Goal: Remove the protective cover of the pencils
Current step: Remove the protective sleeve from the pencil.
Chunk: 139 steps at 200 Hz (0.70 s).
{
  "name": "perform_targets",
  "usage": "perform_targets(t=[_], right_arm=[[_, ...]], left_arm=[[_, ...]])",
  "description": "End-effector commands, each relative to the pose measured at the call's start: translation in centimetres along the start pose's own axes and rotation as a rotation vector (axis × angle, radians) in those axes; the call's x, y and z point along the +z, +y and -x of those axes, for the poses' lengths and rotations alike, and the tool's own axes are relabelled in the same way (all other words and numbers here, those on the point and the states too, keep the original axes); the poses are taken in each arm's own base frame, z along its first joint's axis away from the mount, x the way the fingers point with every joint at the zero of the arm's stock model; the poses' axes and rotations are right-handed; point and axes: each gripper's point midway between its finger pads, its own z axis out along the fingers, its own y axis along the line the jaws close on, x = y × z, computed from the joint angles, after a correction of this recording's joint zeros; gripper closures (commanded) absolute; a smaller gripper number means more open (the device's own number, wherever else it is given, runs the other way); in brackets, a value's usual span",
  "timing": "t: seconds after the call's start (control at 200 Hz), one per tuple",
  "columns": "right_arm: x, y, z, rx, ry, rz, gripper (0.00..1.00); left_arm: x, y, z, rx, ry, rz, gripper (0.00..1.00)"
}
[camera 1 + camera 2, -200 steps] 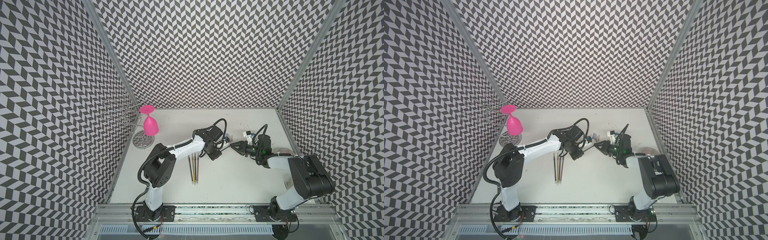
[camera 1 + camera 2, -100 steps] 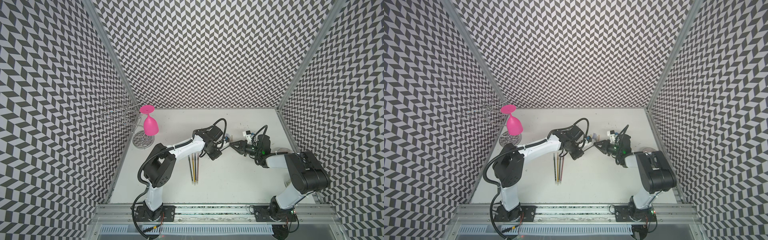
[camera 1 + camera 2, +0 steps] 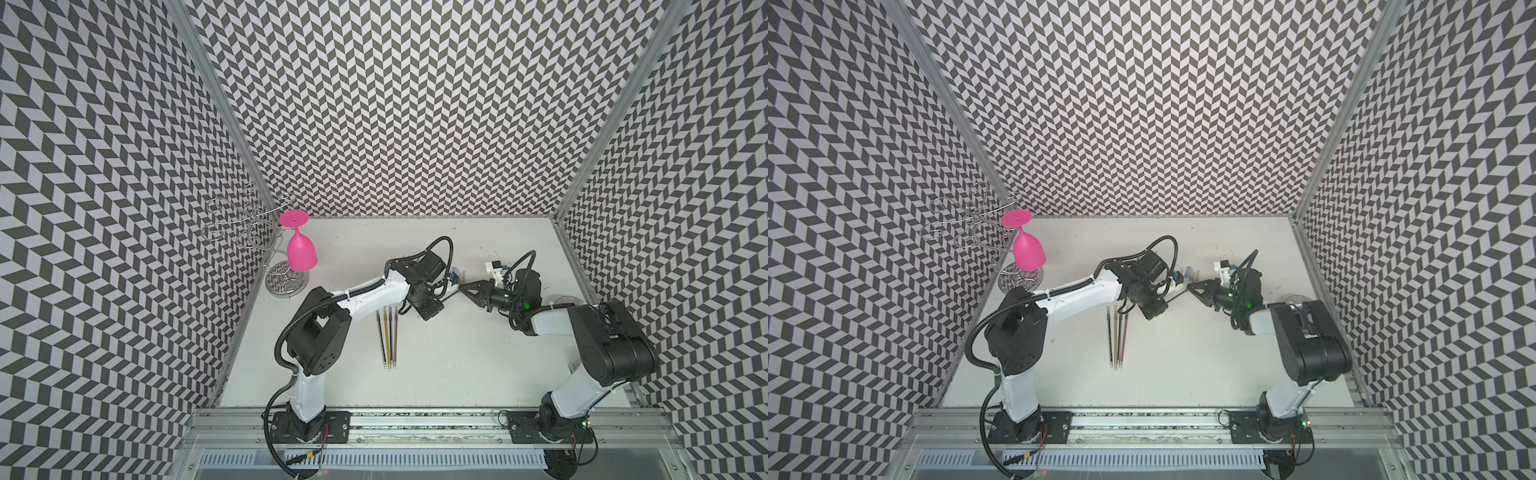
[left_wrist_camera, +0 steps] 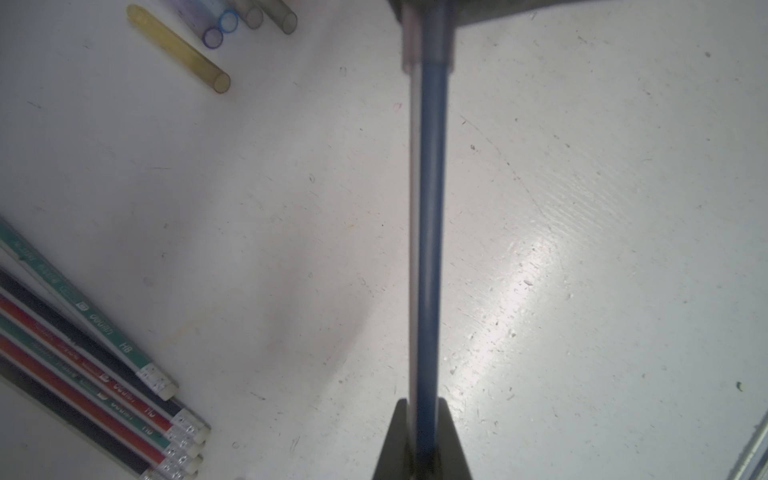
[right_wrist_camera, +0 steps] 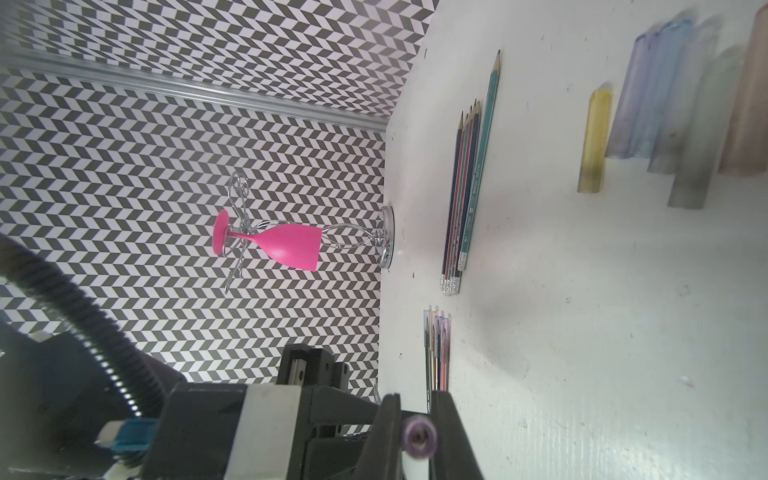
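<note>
Pencils (image 3: 387, 340) on table (image 3: 457, 374), centre; caps (image 5: 665, 104) behind-right — rack (image 3: 286, 282) far-left corner.

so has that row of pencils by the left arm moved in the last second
No. In both top views the row of pencils keeps its spot and angle relative to the wire rack's base.

**Surfaces and finishes from my station**

The counter (image 4: 582, 249) reads to me as white painted board, finely scratched, with a soft sheen where light hits. The pencils (image 4: 104, 374) carry glossy lacquer and crimped bright metal ferrules (image 4: 183, 424). The held pencil (image 4: 428, 228) is smooth glossy blue. The loose caps (image 4: 178, 45) and the purple cap (image 5: 419, 436) are translucent plastic. I see matt black plastic on the left gripper (image 4: 422, 405) and right gripper (image 5: 415, 409). The pink goblet (image 3: 302, 253) looks matt, and its wire rack (image 3: 286, 286) is polished metal.
</note>
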Motion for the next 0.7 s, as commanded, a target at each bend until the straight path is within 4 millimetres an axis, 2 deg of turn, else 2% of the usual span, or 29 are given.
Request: perform_targets(t=[0.0, 0.135, 0.375, 0.691], right_arm=[[0.0, 0.2, 1.0, -0.053, -0.029, 0.011, 0.90], [-0.4, 0.2, 2.0, -0.058, -0.050, 0.004, 0.90], [-2.2, -1.2, 4.5, -0.038, -0.110, -0.019, 0.91], [-2.9, -1.5, 5.4, -0.040, -0.129, -0.024, 0.91]], left_arm=[[-2.0, -0.5, 1.7, 0.024, -0.067, -0.011, 1.00], [-1.9, -0.5, 1.6, 0.025, -0.063, -0.011, 1.00], [-2.0, -0.4, 1.7, 0.024, -0.066, -0.010, 1.00], [-1.7, -0.3, 1.5, 0.021, -0.058, -0.010, 1.00]])
